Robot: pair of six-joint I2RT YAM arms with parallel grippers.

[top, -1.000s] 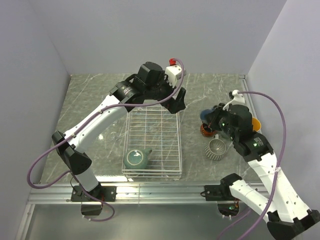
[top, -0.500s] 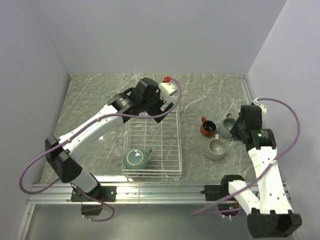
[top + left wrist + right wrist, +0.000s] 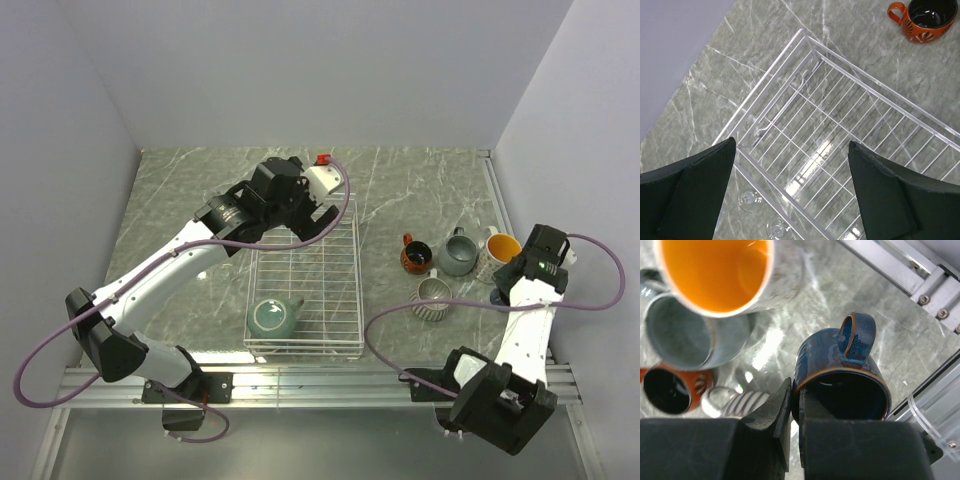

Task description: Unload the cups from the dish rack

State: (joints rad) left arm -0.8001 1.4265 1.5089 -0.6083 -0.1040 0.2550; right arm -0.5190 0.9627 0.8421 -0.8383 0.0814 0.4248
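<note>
**Inspector:** Right gripper (image 3: 795,390), state?

**Assessor:** Jaws all but closed, pinching the wall of the dark-blue cup (image 3: 840,370), one finger inside and one outside. The cup is by the table's (image 3: 180,200) right edge, next to the white mug (image 3: 715,270). I cannot tell whether it rests on the surface.

**Inspector:** Left gripper (image 3: 791,145)?

**Assessor:** Fully spread and holding nothing, over the far end of the dish rack (image 3: 305,348).

**Inspector:** What remains inside?

**Assessor:** One grey-teal mug (image 3: 272,317) at the rack's near-left corner.

**Inspector:** Step in hand?

**Assessor:** In my judgement, setting the blue cup down among the unloaded cups. Next the right jaws must release and lift clear without tipping it. The left arm must then travel to the near-left corner and descend on the last mug's rim.
</note>
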